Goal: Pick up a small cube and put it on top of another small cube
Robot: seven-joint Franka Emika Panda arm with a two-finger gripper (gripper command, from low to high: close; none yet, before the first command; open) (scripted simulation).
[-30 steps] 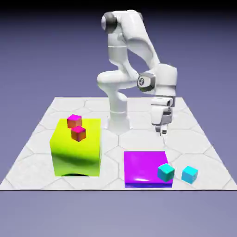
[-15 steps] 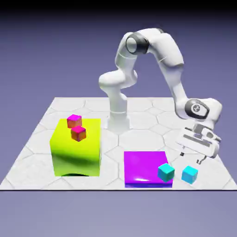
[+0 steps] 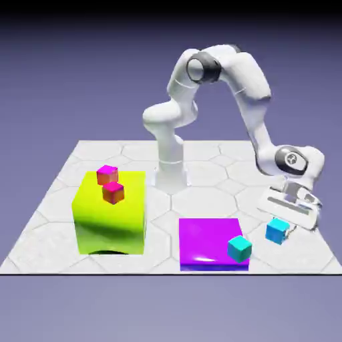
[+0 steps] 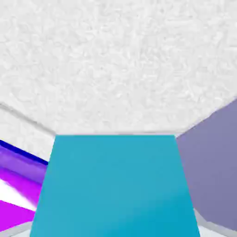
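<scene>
We see the small sky-blue cube (image 3: 276, 231) gripped between the fingertips of the pincer (image 3: 283, 228), just below its hand at the exterior view's right. From the exterior view, we find it slightly tilted and turned at an angle, its flat faces ranging from bright to deeper blue. In the hand view, we look onto a smooth, plain face, large and centred at the bottom edge between the pincer's tips, shading darker toward one lower corner.

glossy purple block (image 3: 211, 240) (almost plastic-looking), smooth matt blue cube (image 3: 277, 230), faintly mottled white tabletop (image 3: 200, 200)
</scene>
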